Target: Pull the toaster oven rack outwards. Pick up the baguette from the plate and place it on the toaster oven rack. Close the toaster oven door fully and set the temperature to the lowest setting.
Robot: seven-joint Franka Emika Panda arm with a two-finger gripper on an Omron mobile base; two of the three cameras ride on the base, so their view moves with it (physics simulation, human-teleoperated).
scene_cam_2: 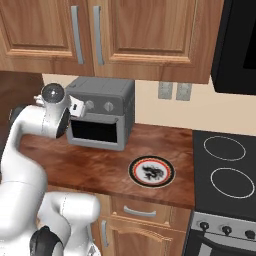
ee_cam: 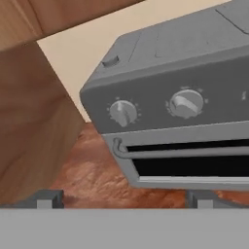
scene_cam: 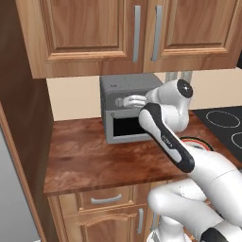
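Pincer (ee_cam: pixel 124 198) wide open and holding nothing, its two dark fingertips (ee_cam: pixel 47 198) standing far apart at the bottom of the hand view, aimed straight at the front of the toaster oven (ee_cam: pixel 165 78). From the left base view the white hand (scene_cam: pixel 130 100) sits right up at the oven's dark upper panel, level with the knobs; whether it touches the panel I cannot tell. Two round knobs are in front of it in the hand view, the nearer knob (ee_cam: pixel 123 112) and the next knob (ee_cam: pixel 186 103) along the row. Just below them runs the thin bar handle (ee_cam: pixel 185 152) of the toaster oven door (scene_cam_2: pixel 95 131), and that door is up and shut against the body, black glass facing out. The rack and the baguette are hidden from here, so where they lie I cannot say.

Moving outward, the oven stands on the brown wood-grain tabletop (scene_cam: pixel 85 160), back against the cream wall and under the wooden wall cabinets (scene_cam_2: pixel 125 35). The plate (scene_cam_2: pixel 151 171) lies flat on the tabletop, well apart from the oven and nearer the front edge, its white centre with the dark pattern bare. Beyond the plate comes the black stove (scene_cam_2: pixel 225 170) with its ring burners. A double wall outlet (scene_cam_2: pixel 174 91) sits on the wall beside the oven.
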